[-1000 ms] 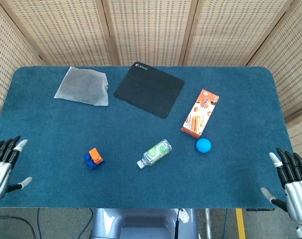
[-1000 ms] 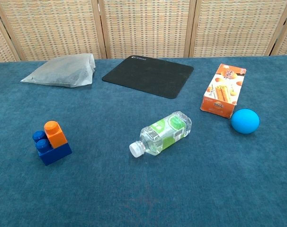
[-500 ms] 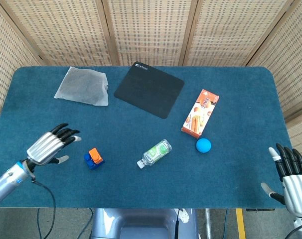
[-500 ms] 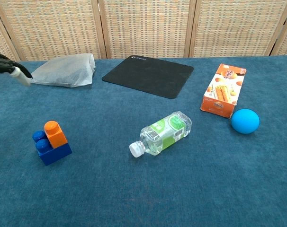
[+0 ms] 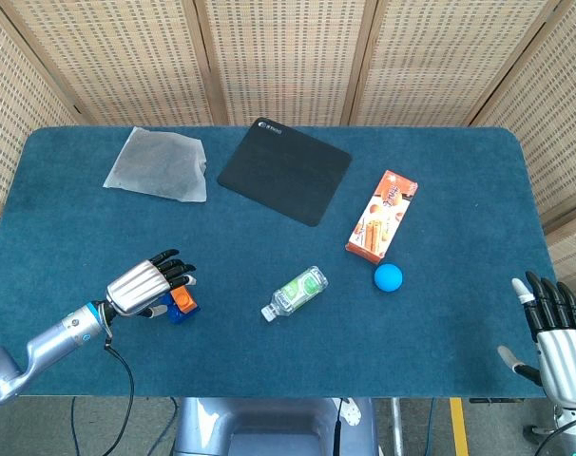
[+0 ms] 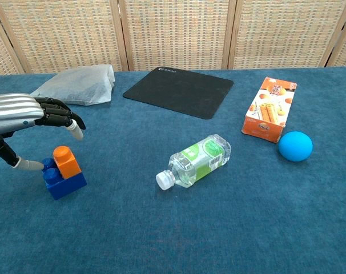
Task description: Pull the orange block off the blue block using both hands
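— Moved since half a second back? 
— Left hand, now much nearer the stacked blocks, up against their left side; before, well off to the left. Right hand about where it was, at the near right corner of the table.

— State of the left hand? 
— Fingers apart, holding nothing. Thumb tip touching or just short of the studs on the blue block in the chest view; cannot tell which. Other fingers stretched out above the orange block, clear of it.

— And the right? 
— Level, fingers spread, empty, well apart from everything on the cloth.

— Where's the orange block? 
— Sitting on top of the blue one, on its right half, near the left front of the table. Not yet pulled off.

— Anything else lying about? 
— Clear plastic bottle on its side near the middle, green label, white cap pointing to the near left. Blue ball to its right, just beside the near end of an orange snack box lying flat. Black mat at the far middle, grey pouch to the far left of it. Wicker screen behind the table.
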Motion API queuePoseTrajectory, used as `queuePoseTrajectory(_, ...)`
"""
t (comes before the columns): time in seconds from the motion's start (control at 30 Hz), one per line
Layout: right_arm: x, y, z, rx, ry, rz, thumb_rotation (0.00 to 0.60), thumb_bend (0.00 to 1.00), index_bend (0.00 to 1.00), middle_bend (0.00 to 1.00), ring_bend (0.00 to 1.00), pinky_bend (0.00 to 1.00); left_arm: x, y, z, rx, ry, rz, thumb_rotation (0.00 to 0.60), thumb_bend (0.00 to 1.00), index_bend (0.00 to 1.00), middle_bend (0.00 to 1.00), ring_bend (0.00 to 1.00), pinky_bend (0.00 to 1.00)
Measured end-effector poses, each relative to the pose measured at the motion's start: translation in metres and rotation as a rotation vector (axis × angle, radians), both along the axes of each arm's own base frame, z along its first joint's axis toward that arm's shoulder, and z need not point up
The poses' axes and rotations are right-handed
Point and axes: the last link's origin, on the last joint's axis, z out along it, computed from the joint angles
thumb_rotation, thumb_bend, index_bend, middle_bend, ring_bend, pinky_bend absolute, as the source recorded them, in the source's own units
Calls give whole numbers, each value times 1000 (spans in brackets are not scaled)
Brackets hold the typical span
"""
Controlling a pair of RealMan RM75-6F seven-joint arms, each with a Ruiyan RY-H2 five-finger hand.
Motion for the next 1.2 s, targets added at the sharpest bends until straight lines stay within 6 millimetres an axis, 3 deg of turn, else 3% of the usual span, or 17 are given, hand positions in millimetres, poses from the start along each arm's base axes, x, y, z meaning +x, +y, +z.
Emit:
queuePoseTrajectory(0.17, -1, 0, 1, 0, -6, -2, 600, 0, 0, 0, 0, 0, 6, 0, -12, -17, -8, -1, 600, 281, 314, 290, 281, 130)
queuePoseTrajectory(0.37, -1, 0, 1, 3, -14, -2, 600, 0, 0, 0, 0, 0, 17, 2, -23, -28, -14, -26, 600, 395, 542, 577, 508, 187)
queuePoseTrajectory(0.47, -2, 0, 1, 2, -17, -4, 600, 0, 0, 0, 0, 0, 20, 2, -22, -23, -29, -32, 600, 431, 620, 651, 570, 200)
queuePoseTrajectory(0.67, -2, 1, 1, 5, -22, -1, 600, 0, 0, 0, 0, 0, 19, 6, -9, 12, -65, -22, 600, 441, 648, 672, 586, 203)
queuePoseTrajectory(0.87, -1, -1, 0, 11, -22, 6, 600, 0, 0, 0, 0, 0, 23, 18, 19, 84, -227, 71, 600, 443, 653, 673, 586, 203)
queuePoseTrajectory(1.0, 0, -6, -2, 22, -26, 19, 600, 0, 0, 0, 0, 0, 23, 28, 38, 116, -413, 200, 600, 449, 653, 672, 586, 203)
queuePoseTrajectory(1.2, 7, -30, -5, 69, -18, 83, 600, 0, 0, 0, 0, 0, 19, 40, 46, 49, -764, 475, 600, 450, 653, 673, 586, 202)
